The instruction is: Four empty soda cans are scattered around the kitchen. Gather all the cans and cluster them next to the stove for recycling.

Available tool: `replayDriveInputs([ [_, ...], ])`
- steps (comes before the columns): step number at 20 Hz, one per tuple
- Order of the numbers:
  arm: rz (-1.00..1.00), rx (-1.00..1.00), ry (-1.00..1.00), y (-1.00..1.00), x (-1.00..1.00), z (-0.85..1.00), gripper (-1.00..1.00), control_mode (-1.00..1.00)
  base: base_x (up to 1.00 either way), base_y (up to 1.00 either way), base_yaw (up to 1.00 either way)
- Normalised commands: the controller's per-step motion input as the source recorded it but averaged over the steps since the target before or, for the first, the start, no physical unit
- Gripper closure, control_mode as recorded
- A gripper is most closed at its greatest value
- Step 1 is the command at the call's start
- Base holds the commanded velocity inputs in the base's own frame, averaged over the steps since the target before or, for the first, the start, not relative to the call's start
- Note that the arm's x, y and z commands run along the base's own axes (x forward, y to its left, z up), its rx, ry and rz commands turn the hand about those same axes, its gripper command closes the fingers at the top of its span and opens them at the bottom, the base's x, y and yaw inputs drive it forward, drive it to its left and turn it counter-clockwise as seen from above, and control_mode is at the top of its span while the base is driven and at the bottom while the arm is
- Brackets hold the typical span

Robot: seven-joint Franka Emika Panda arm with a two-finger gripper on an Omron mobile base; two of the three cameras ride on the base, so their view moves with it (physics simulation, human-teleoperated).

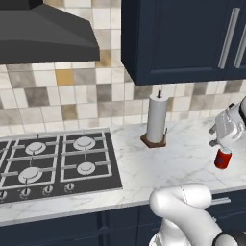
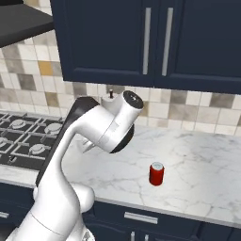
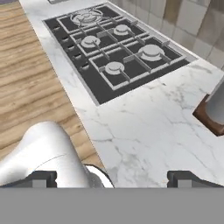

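While my gripper [image 1: 217,139] hangs off to the side of the red soda can [image 1: 223,158], its two fingers are spread wide and hold nothing. The can stands upright on the white marble counter [image 1: 182,163], well apart from the stove [image 1: 53,163]. The paper towel roll [image 1: 156,118] stands between them, closer to the back wall. I think the can is empty, so it should be very light. It is thin metal, so it may dent if I squeeze too hard. Its round side looks smooth and may slip. I think the best place to hold it is around the middle of its side, one finger on each side. If I bump it, it could tip and roll away.
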Motion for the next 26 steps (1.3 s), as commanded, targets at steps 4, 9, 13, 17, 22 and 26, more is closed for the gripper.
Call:
replayDriveInputs([
  [4,0.46,0.00,-0.22,-0.22,0.04,-0.14,-1.00,-1.00,0.00,0.00,0.00],
  [9,0.45,0.00,-0.26,-0.23,0.04,-0.12,-1.00,-1.00,0.00,0.00,0.00],
  [13,0.29,0.00,-0.19,-0.26,-0.05,-0.02,-1.00,-1.00,0.00,0.00,0.00],
  [17,0.01,0.02,-0.01,-0.13,-0.01,0.00,-1.00,-1.00,0.00,0.00,0.00],
  [22,-0.03,0.16,0.01,-0.34,-0.01,-0.20,-1.00,-1.00,0.00,0.00,0.00],
  [26,-0.08,0.26,0.00,-0.43,0.00,-0.13,-1.00,-1.00,0.00,0.00,0.00],
])
